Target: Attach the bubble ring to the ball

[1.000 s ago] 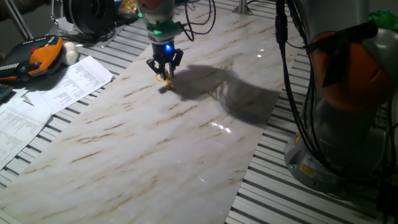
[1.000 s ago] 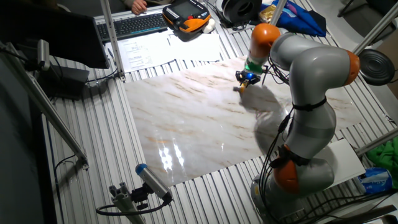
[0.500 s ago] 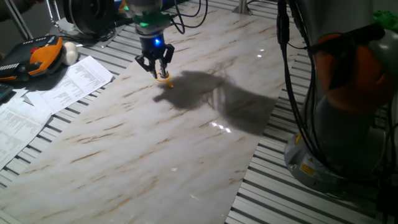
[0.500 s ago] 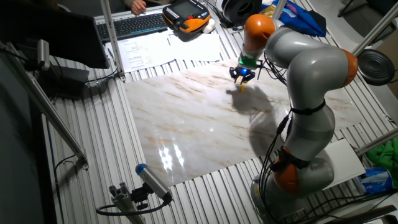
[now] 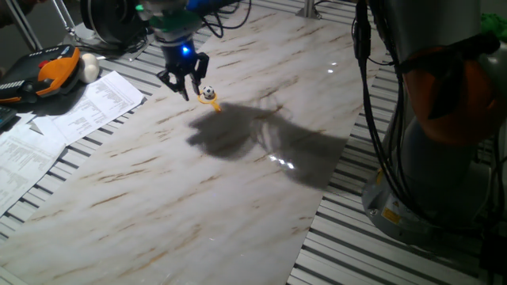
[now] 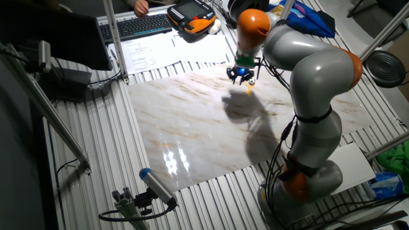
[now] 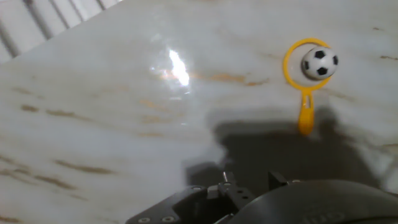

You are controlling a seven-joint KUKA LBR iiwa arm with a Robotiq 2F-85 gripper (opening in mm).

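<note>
Bubble ring (image 7: 306,70), a small yellow-orange plastic loop with a short straight handle, lies flat on the marble-patterned tabletop (image 5: 238,190) with the tiny black-and-white soccer-patterned ball (image 7: 319,63) sitting inside its loop, so the joining looks done. The two-finger gripper (image 5: 184,81) hangs just beside them, fingers spread and holding nothing, probably clear so the ball is not nudged out.
</note>
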